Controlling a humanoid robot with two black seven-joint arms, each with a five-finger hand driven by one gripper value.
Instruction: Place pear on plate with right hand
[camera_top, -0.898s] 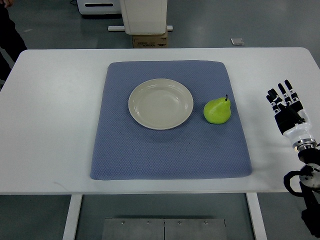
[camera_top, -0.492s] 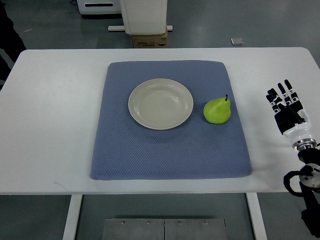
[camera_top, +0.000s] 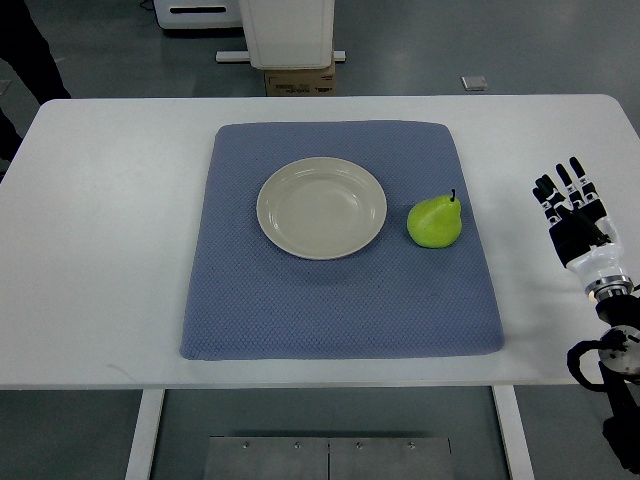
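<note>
A green pear (camera_top: 435, 221) with a short dark stem stands on the blue mat (camera_top: 340, 300), just right of the cream plate (camera_top: 321, 207). The plate is bare and lies at the mat's middle. My right hand (camera_top: 572, 212) rests over the white table near its right edge, well to the right of the pear, with its black fingers stretched out and holding nothing. The left arm does not show.
The white table (camera_top: 110, 250) carries only the mat. A person's dark-clothed leg (camera_top: 28, 50) stands at the far left corner. Beyond the far edge stand a white machine base (camera_top: 288, 35) and a cardboard box (camera_top: 298, 82).
The person at the far left has shifted a little. The right hand, pear and plate stay where they were.
</note>
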